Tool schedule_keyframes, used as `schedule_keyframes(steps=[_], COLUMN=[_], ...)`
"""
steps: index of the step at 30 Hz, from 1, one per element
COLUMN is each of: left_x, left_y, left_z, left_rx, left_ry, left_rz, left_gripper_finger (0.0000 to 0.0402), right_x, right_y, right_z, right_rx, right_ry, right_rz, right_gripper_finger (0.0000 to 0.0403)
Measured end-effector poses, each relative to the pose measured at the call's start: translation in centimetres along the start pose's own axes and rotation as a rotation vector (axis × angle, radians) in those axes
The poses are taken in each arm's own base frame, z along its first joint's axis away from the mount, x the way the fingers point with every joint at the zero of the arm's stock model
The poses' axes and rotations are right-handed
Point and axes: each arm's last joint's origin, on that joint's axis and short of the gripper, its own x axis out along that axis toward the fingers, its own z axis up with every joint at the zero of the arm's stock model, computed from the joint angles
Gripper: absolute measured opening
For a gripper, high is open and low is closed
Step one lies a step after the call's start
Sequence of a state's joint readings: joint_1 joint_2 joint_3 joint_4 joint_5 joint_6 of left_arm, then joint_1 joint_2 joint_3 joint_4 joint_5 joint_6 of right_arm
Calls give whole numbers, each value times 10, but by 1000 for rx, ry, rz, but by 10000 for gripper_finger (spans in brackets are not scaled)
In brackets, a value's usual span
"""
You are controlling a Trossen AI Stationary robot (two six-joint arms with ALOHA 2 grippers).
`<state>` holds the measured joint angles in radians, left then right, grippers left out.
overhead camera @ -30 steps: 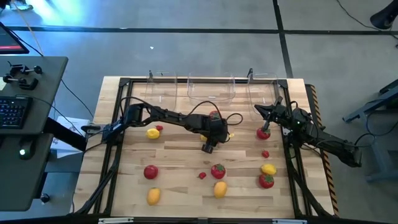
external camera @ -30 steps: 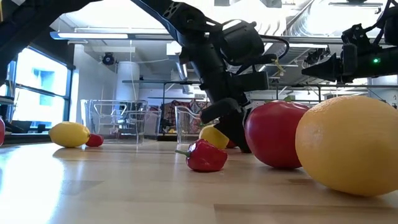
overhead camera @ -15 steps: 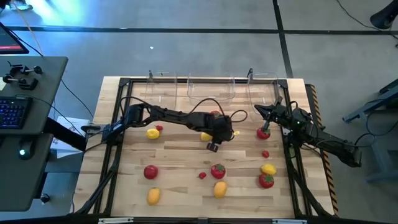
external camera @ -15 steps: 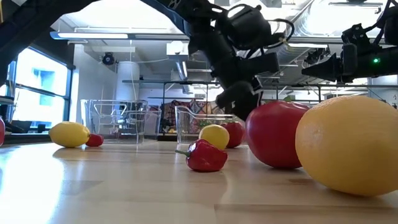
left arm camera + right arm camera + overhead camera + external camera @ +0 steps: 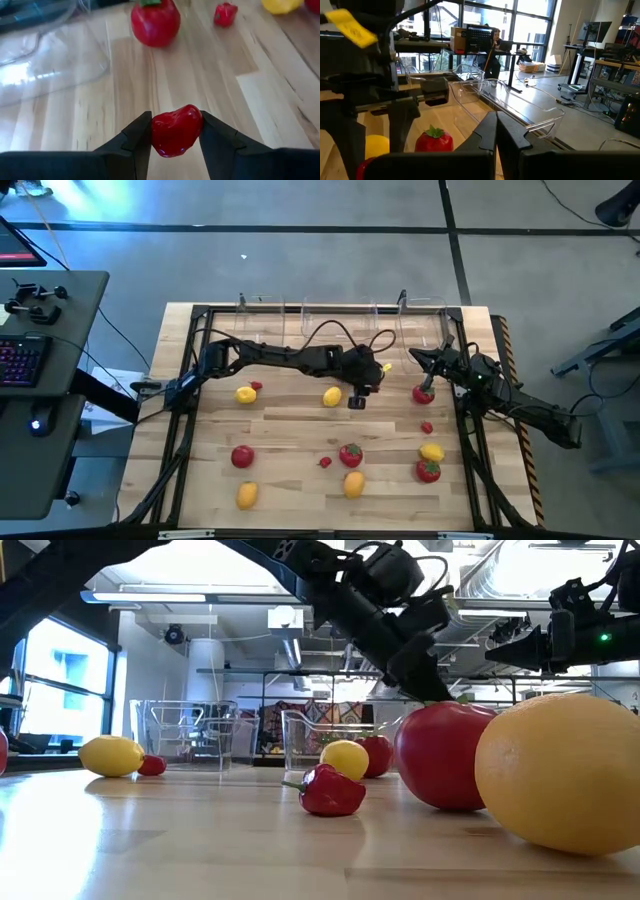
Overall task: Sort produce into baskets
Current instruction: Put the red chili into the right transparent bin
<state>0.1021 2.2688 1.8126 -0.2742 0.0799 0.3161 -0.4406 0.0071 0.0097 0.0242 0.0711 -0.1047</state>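
The left gripper (image 5: 176,131) holds a small red berry (image 5: 175,129) between its fingers (image 5: 137,135) above the counter (image 5: 210,70) — a tomato (image 5: 155,21) lies ahead, beside a clear bin (image 5: 50,55). The right gripper (image 5: 418,358) waits, fingers pressed together — near another tomato (image 5: 424,393).

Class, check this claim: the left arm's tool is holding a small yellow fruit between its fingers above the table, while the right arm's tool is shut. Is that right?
Not quite. The fruit in the left tool is red, not yellow: a small red fruit, as the left wrist view shows. The rest holds: it is above the table, and the right tool is shut.
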Motion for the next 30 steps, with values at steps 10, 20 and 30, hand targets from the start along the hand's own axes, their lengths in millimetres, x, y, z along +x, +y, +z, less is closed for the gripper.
schedule_keyframes(steps=[10,20,30], left_x=[-2,1,3], left_y=[12,24,15], left_z=[14,11,-22], left_rx=[-23,-94,-122], left_ry=[-171,-298,-471], left_rz=[49,91,133], left_gripper_finger=[128,104,95], right_x=[0,0,0], right_y=[0,0,0], right_z=[0,0,0], right_rx=[0,0,0], right_ry=[0,0,0], right_rz=[0,0,0], right_gripper_finger=[0,0,0])
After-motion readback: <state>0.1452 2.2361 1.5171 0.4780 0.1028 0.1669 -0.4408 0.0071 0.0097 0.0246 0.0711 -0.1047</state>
